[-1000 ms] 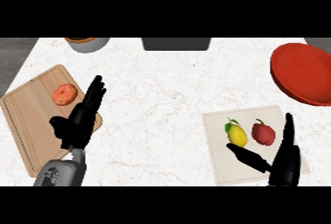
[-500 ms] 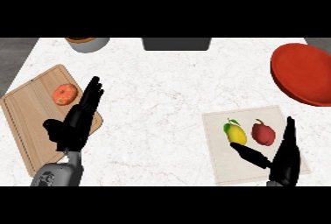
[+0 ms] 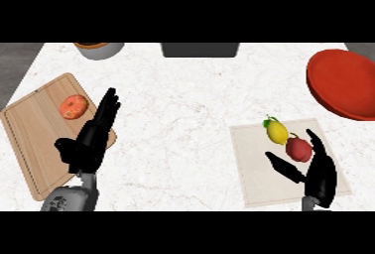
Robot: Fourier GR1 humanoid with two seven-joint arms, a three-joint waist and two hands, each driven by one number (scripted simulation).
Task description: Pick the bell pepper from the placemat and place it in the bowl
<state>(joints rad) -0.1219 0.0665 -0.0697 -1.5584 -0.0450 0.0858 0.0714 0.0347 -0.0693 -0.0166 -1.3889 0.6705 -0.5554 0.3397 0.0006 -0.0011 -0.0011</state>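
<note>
A pale placemat [image 3: 256, 188] lies at the right front of the counter. On its far part lie a yellow lemon with a green stem [image 3: 276, 132] and, just right of it, a red one [image 3: 298, 149]. My right hand [image 3: 320, 173] is open over the mat, its fingers slightly bent and reaching up along the red thing's right side, its thumb spread out below it. The red bowl [image 3: 344, 84] sits at the right edge, farther back. My left hand [image 3: 86, 144] is open at the left, fingers up, over the edge of a wooden board.
A wooden cutting board [image 3: 36, 144] at the left carries an orange-red round fruit [image 3: 73, 106]. A grey pot [image 3: 99, 49] and a dark box [image 3: 200, 48] stand along the back edge. White marble counter [image 3: 183, 134] spans the middle.
My right hand has edged a little left, closer round the red thing on the mat. The left hand has barely shifted. Nothing has been picked up.
</note>
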